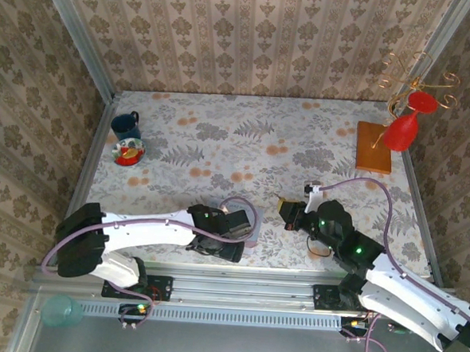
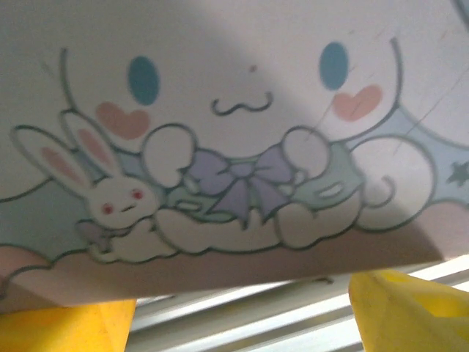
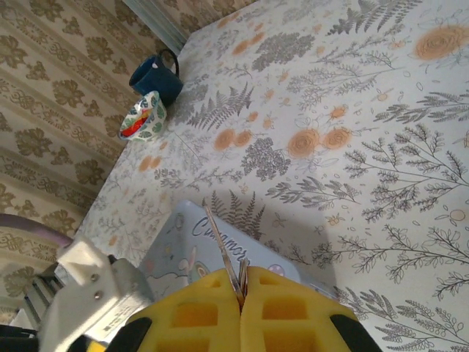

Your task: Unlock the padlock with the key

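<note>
Low in the middle of the overhead view the two arms meet over the flowered worktop, and it looks to me like a division of labour. The left end effector has its yellow fingers set wide, one at each bottom corner of its own view, with the pastel cartoon tin box right against them. Whether they truly clamp the tin I cannot tell, but I'd judge the arm is there to steady it. The right end effector, just right of the tin from overhead, has its pads pressed together on the key. The key is a thin sliver of metal poking out towards the tin, gripped by one end so the tip is free to enter a lock. Where on the tin the padlock hangs I cannot tell. A blue mug and a little bowl sit close together at the left of the frame.
</note>
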You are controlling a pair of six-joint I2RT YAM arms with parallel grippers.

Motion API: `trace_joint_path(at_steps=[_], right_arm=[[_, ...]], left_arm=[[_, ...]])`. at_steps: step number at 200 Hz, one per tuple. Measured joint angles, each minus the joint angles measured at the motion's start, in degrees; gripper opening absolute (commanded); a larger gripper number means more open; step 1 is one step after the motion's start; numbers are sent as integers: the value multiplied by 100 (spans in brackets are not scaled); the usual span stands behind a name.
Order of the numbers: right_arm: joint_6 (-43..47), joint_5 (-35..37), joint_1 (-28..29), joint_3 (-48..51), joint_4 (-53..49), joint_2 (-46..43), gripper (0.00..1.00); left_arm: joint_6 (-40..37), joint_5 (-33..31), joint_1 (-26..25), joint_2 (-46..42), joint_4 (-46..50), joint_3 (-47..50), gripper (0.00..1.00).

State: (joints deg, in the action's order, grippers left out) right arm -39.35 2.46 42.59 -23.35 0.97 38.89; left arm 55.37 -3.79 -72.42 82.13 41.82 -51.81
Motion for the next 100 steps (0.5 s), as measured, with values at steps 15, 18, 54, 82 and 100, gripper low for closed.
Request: trace_joint_path(at_steps=[15, 18, 54, 82, 100], right_arm=[[-11, 17, 4, 0, 4, -22, 0], [-11, 20, 4, -2, 2, -22, 0], [-7, 37, 7, -114, -79, -17, 0], [-15, 42, 4, -164, -184, -107, 0], [-63, 79, 7, -162, -295, -264, 0]], left_arm=[[72, -72, 72, 155, -317, -4, 77], [76, -83, 98, 192, -367, -9, 77], [7, -328, 570, 750, -898, -380, 77], [-254, -426, 1032, 1082, -1279, -828, 76], [-468, -431, 1298, 1325, -1425, -1126, 76]])
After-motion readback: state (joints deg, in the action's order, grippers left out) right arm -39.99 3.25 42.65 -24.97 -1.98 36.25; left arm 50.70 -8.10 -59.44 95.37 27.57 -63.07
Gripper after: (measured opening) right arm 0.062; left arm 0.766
